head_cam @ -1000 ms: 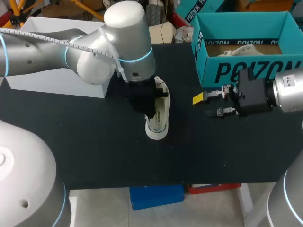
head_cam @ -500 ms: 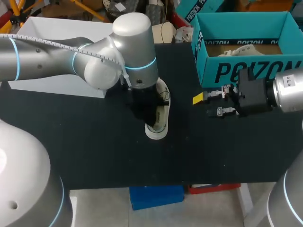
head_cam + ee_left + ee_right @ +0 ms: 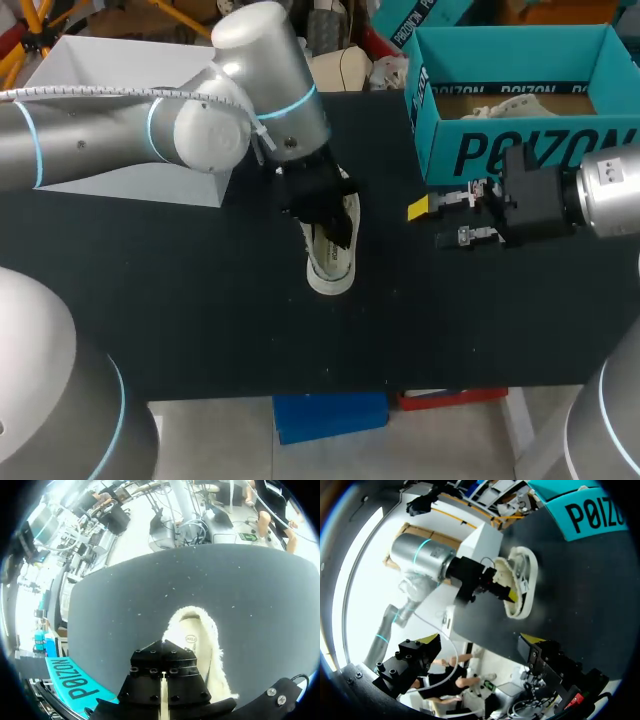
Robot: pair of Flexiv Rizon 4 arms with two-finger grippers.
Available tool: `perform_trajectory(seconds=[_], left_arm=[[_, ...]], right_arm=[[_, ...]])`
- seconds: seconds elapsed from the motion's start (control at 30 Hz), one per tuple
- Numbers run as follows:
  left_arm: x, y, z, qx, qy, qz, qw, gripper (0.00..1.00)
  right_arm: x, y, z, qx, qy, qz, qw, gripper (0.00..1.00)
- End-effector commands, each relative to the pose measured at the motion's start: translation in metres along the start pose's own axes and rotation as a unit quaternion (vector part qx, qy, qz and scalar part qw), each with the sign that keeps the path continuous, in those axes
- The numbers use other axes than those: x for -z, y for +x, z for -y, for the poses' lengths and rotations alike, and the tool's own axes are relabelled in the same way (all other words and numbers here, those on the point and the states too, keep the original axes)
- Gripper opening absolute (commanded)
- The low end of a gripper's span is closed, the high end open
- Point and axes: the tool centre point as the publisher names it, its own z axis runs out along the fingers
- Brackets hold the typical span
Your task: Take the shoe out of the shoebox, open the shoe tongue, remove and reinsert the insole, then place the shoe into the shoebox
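**Helper:** What is your left end effector doing?

**Me:** My left end effector (image 3: 328,215) is down on the white shoe (image 3: 335,262). It leans over and pokes into the hole at the top of the shoe. Its jaws are closed.

**Helper:** And the other one?

**Me:** My right end effector (image 3: 432,223) is open wide and has nothing in it. It hangs over the table, to the right of the shoe and not touching it. It is just in front of the shoebox.

**Helper:** Where is the shoe?

**Me:** The shoe is out of the box. It sits on its sole near the middle of the black table (image 3: 200,300). From the left wrist I can see the insole (image 3: 192,630) lying inside it.

**Helper:** And the shoebox?

**Me:** The blue-green shoebox (image 3: 520,150) sits at the far right of the table. It is open on top and apart from the shoe. Something white lies inside it. A white box (image 3: 110,175) stands at the far left, partly behind my left arm.
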Motion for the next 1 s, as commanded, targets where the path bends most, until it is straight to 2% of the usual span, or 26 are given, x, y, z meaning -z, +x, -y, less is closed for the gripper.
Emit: perform_trajectory(seconds=[0.03,0.2,0.3,0.4,0.57,0.7,0.8,0.87,0.93,1.0], left_arm=[[0.055,0.003,0.000,0.047,0.020,0.103,0.993,0.00],[0.098,-0.009,-0.018,0.108,0.015,0.194,0.975,0.00],[0.116,-0.011,-0.037,0.152,-0.021,0.234,0.960,0.00],[0.123,-0.008,-0.058,0.188,-0.056,0.251,0.948,0.00],[0.124,-0.006,-0.087,0.237,-0.096,0.259,0.931,0.00],[0.121,-0.006,-0.111,0.243,-0.126,0.249,0.929,0.00],[0.116,-0.007,-0.123,0.251,-0.127,0.241,0.929,0.00],[0.111,-0.007,-0.130,0.245,-0.127,0.227,0.934,0.00],[0.106,-0.005,-0.137,0.216,-0.143,0.195,0.946,0.00],[0.100,-0.002,-0.139,0.222,-0.132,0.184,0.949,0.00]], right_arm=[[0.000,0.000,0.000,0.000,0.000,0.001,1.000,1.00],[0.000,0.000,0.000,0.000,0.000,0.001,1.000,1.00],[0.000,0.000,0.000,0.000,0.000,0.001,1.000,1.00],[0.000,0.000,0.000,0.000,0.000,0.001,1.000,1.00],[0.000,0.000,0.000,0.000,0.000,0.001,1.000,1.00],[0.000,0.000,0.000,0.000,0.000,0.001,1.000,1.00],[0.000,0.000,0.000,0.000,0.000,0.001,1.000,1.00],[0.000,0.000,0.000,0.000,0.000,0.001,1.000,1.00],[0.000,0.000,0.000,0.000,0.000,0.001,1.000,1.00],[0.000,0.000,0.000,0.000,0.000,0.001,1.000,1.00]])
